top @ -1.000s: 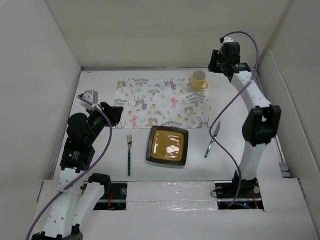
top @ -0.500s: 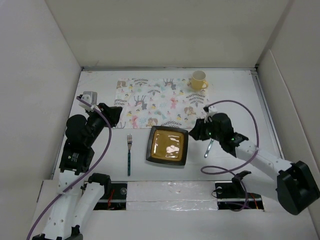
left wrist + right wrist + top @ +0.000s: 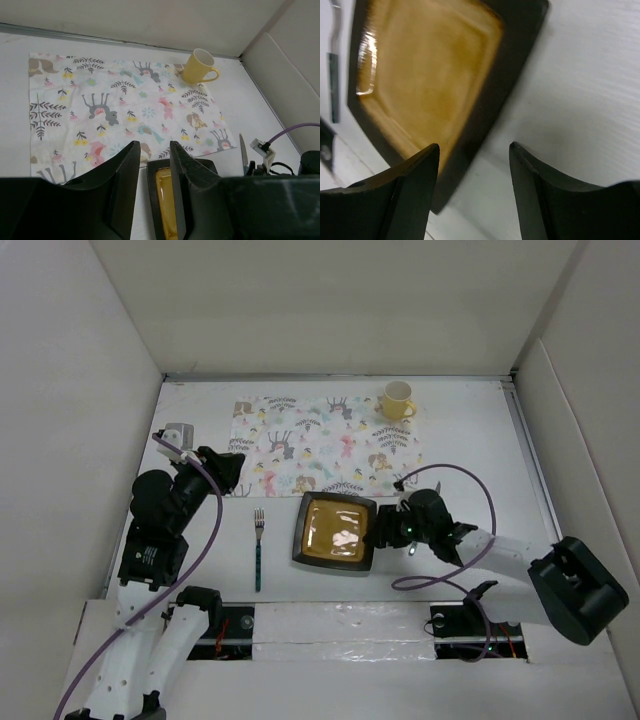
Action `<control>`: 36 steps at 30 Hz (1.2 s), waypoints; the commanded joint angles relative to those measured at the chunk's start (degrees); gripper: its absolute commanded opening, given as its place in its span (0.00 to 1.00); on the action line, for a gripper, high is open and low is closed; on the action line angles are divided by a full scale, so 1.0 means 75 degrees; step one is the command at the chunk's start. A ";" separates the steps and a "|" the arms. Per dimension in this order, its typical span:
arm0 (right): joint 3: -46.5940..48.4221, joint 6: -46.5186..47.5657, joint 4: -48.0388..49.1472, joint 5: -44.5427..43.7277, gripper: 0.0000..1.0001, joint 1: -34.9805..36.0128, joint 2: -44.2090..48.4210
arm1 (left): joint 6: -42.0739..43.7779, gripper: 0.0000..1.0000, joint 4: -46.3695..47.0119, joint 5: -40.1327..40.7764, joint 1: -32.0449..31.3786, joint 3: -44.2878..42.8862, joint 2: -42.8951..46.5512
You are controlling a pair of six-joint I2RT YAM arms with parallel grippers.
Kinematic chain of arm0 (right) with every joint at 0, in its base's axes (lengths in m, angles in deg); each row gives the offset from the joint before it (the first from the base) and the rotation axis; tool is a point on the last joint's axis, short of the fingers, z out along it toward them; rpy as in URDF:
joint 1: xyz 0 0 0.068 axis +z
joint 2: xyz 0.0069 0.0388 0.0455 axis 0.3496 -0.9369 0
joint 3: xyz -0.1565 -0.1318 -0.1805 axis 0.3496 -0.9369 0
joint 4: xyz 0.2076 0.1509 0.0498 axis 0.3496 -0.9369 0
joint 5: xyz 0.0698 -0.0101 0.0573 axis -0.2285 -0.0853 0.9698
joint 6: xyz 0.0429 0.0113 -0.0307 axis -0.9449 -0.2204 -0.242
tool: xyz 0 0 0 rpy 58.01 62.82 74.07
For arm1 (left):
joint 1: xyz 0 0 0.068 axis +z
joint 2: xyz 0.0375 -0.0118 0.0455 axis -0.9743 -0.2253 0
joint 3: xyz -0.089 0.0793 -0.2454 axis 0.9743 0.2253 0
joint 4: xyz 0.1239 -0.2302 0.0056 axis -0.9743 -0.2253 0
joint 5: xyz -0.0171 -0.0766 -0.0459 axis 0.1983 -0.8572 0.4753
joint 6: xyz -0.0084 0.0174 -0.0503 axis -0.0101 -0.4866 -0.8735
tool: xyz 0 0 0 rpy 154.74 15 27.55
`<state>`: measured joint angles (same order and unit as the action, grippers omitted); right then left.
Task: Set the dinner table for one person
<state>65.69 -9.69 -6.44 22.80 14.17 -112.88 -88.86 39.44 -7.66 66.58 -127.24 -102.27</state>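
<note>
Dinner table (image 3: 480, 440) fills the floor of the white-walled enclosure ahead of both arm bases. On it, from above, lie a printed placemat (image 3: 300, 440) at the far middle, a yellow mug (image 3: 397, 400) on the mat's far right corner, a square dark plate (image 3: 335, 532) with an amber centre just near of the mat, and a fork (image 3: 258, 550) to the plate's left. None of these has shifted since the earlier frames. The right gripper (image 3: 385, 530), which a second ago was raised beside the mug and then hung over the table right of the plate, now sits low at the plate's right edge. The left gripper (image 3: 232, 465) is unmoved at the mat's left end. The left wrist view shows its fingers (image 3: 131, 165) narrowly parted with nothing between them, above the mat's near edge. The right wrist view shows the right fingers (image 3: 415, 175) spread wide, astride the plate's dark rim; contact cannot be determined.
</note>
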 commanded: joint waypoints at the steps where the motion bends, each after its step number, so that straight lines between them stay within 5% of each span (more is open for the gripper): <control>1: -0.0230 -0.0390 0.1796 0.0696 0.62 0.0000 -0.0994 | -0.0006 0.28 0.0331 -0.0020 0.0026 0.0068 0.0056; 8: -0.0570 -0.0976 0.3196 0.0991 0.44 -0.0070 -0.2006 | -0.0006 0.28 0.0331 -0.0009 0.0026 0.0057 0.0033; 16: -0.0699 -0.1233 0.3665 0.0839 0.00 -0.0071 -0.1962 | -0.0006 0.28 0.0309 0.0038 0.0097 0.0057 -0.0037; 28: 0.1069 -0.1221 0.2680 0.2011 0.00 -0.0457 -0.0110 | -0.0017 0.28 0.0355 -0.0032 0.0097 0.0056 -0.0084; 36: 0.2639 -0.2686 0.4987 0.2621 0.00 -0.1242 -0.1781 | -0.0041 0.28 0.0378 -0.0020 0.0097 0.0115 -0.0248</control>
<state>78.80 -23.22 15.39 39.52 6.74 -122.83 -88.88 39.53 -7.62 66.98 -127.17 -103.21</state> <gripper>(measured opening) 0.079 0.277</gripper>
